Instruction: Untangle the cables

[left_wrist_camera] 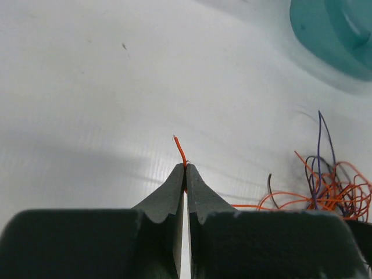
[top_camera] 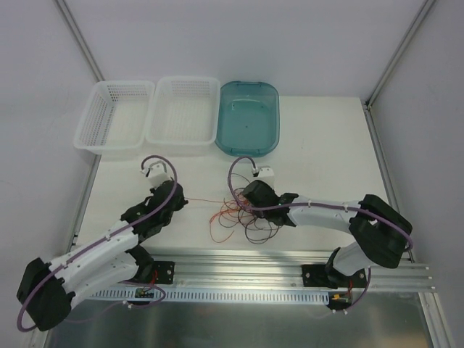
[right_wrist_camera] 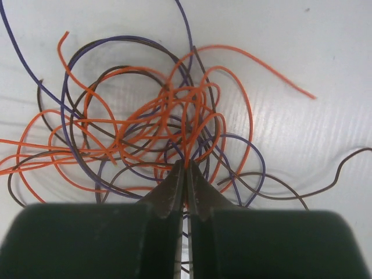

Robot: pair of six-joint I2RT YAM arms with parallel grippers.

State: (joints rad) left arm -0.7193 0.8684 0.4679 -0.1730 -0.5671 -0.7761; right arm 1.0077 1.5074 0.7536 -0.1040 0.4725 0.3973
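Note:
The cables (top_camera: pixel 243 217) lie as a tangle of thin orange, purple and dark brown loops on the white table, just ahead of the arms. My left gripper (top_camera: pixel 181 201) sits left of the pile. In the left wrist view it (left_wrist_camera: pixel 186 167) is shut on the end of one orange cable (left_wrist_camera: pixel 181 149), whose tip pokes out past the jaws; the pile (left_wrist_camera: pixel 334 189) lies off to the right. My right gripper (top_camera: pixel 244 205) is over the pile. In the right wrist view it (right_wrist_camera: pixel 187 165) is shut on orange strands within the tangle (right_wrist_camera: pixel 157 122).
Two white mesh baskets (top_camera: pixel 114 119) (top_camera: pixel 183 112) and a teal tub (top_camera: pixel 248 116) stand in a row at the back of the table. A metal rail (top_camera: pixel 290 264) carrying the arm bases runs along the near edge.

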